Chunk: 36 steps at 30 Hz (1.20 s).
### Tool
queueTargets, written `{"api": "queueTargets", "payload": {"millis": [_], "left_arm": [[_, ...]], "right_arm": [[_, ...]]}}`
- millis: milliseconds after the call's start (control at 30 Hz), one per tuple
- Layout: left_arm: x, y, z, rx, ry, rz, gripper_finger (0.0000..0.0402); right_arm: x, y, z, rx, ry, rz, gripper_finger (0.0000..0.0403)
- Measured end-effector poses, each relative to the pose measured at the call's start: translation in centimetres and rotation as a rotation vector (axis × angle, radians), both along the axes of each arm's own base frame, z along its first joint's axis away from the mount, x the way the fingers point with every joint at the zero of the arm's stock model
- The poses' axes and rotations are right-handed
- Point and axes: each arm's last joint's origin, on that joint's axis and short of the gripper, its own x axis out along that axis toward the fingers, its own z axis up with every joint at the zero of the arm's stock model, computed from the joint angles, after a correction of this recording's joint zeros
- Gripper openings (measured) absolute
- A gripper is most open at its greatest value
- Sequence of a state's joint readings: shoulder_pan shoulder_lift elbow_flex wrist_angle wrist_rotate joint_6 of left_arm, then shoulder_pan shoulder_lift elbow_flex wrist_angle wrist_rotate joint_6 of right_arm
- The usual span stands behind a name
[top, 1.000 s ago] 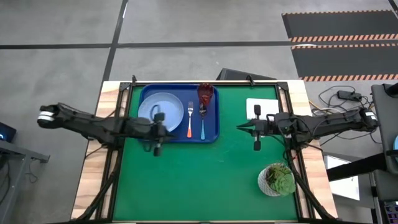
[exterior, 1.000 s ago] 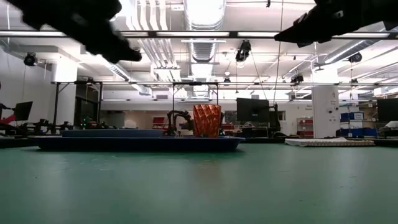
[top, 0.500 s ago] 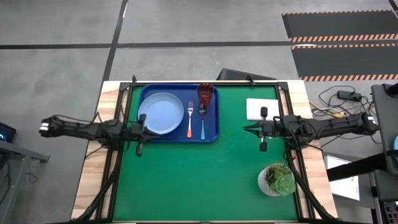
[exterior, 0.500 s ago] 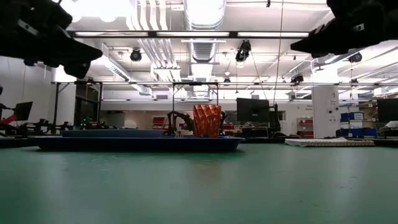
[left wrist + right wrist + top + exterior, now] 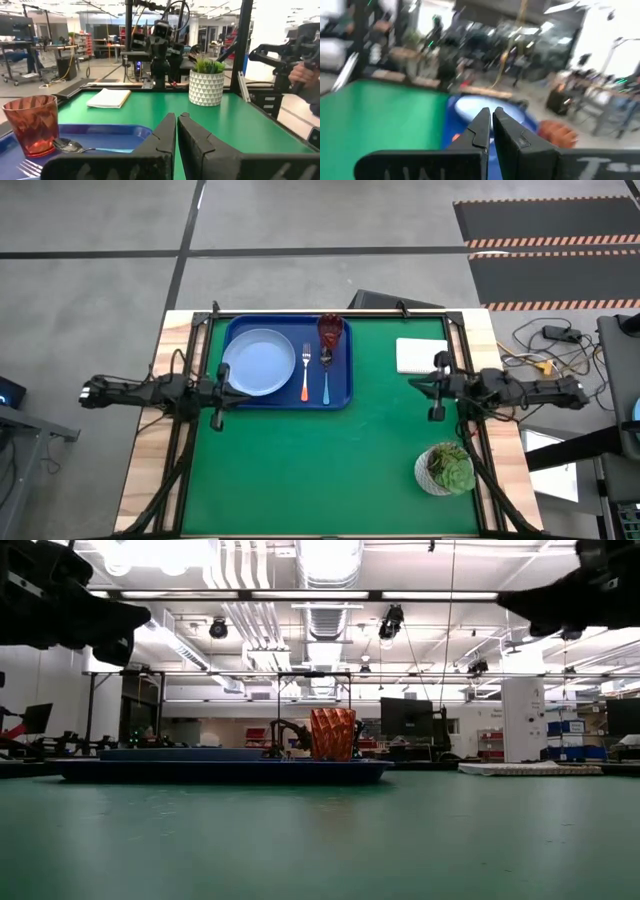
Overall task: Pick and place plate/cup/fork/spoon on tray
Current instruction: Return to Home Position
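Both of my arms have pulled back toward their own sides of the table since the earlier frame. My left gripper is now at the left edge, just beside the tray, with its fingers pressed together and holding nothing. My right gripper is near the white pad, well apart from the tray, also pressed together and empty.

On the tray lie the plate, the fork, the spoon and the cup, so I judge the task finished. The risk I see is small: if my left arm swings low, it could knock the tray rim and tip the cup.
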<state>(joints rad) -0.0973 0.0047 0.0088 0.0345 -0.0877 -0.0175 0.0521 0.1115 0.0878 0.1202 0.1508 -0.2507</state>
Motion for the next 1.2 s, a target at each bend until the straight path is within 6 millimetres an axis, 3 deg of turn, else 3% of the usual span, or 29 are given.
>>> {"api": "queueTargets", "payload": {"millis": [200,467,1200], "left_arm": [[0.2,0.0,-0.2,0.010,0.029,0.001,0.0000],[0.5,0.0,-0.6,0.014,0.073,0.022,0.0000],[1.2,0.0,-1.8,0.020,0.203,0.025,0.0000]], "right_arm": [[-0.5,-0.3,-1.6,-0.031,-0.045,-0.093,0.0009],[-0.5,-0.2,-1.3,-0.067,-0.067,-0.058,0.0009],[-0.1,-0.2,-1.7,0.178,-0.049,-0.041,0.0009]]}}
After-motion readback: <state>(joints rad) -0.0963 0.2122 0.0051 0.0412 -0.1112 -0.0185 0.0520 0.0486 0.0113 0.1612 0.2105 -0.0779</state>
